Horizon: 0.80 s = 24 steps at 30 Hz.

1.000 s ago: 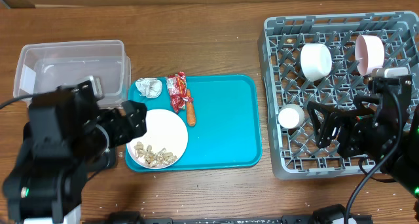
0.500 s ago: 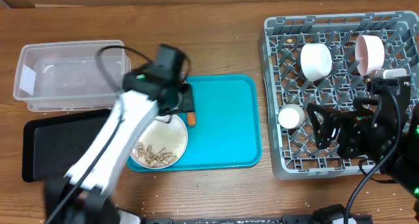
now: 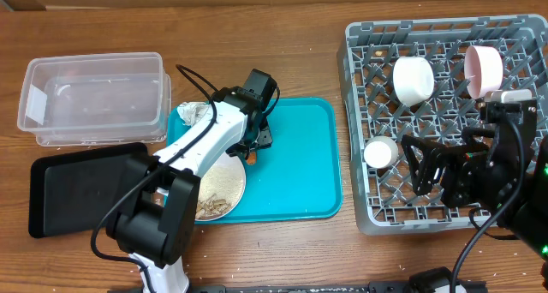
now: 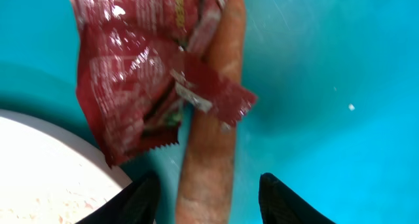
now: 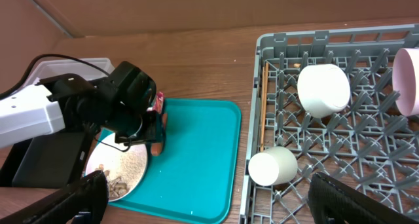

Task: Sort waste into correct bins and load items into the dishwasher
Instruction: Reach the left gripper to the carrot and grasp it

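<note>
My left gripper [image 3: 254, 144] is low over the teal tray, open, its fingers [image 4: 141, 198] astride the orange carrot-like stick [image 4: 213, 119]. The red snack wrapper [image 4: 137, 73] lies against the stick's far end. The crumpled napkin [image 3: 193, 113] sits at the tray's back left. The white plate [image 3: 224, 180] holds beige crumbs [image 3: 210, 206]. The grey dish rack [image 3: 355, 113] holds a white bowl [image 3: 413, 79], a pink bowl [image 3: 483, 68], a white cup [image 3: 380, 152] and chopsticks [image 5: 263, 106]. My right gripper [image 3: 425, 169] is open and empty above the rack's front.
The clear tub [image 3: 94, 100] stands at the back left, with the flat black tray [image 3: 86, 186] in front of it. The teal tray [image 3: 300, 164] lies between them and the rack. The left arm reaches across the plate.
My left arm has swung from over the black tray to the teal tray and lowered its open gripper onto the carrot stick. The black tray is uncovered. The right arm has not moved.
</note>
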Motion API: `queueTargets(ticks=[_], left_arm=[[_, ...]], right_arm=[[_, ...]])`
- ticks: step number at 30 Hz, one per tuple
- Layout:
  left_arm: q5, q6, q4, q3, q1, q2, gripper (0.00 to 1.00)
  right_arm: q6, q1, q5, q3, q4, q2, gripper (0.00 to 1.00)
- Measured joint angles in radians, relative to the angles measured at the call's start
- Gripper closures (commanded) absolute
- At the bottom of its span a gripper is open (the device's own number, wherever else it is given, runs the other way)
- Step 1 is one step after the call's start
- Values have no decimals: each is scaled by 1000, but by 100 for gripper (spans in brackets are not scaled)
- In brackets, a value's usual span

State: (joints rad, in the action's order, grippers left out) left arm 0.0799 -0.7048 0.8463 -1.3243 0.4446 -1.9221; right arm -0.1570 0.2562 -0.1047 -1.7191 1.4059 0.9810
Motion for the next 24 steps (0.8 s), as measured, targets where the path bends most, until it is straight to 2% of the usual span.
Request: queueTargets(ticks=[6, 9, 12, 19, 24], left_arm=[[4, 8, -36, 0, 0, -60, 58], [-8, 27, -51, 0, 0, -74, 66], [-13, 34, -51, 0, 0, -74, 67], [-24, 53, 47, -60, 0, -58, 75], [-27, 60, 140, -133, 0, 38, 80]], right_arm=[[0, 0, 0, 0, 0, 0, 0], [0, 0, 0, 0, 0, 0, 0], [0, 0, 0, 0, 0, 0, 0], [0, 0, 1, 0, 0, 0, 0], [0, 0, 0, 0, 0, 0, 0]])
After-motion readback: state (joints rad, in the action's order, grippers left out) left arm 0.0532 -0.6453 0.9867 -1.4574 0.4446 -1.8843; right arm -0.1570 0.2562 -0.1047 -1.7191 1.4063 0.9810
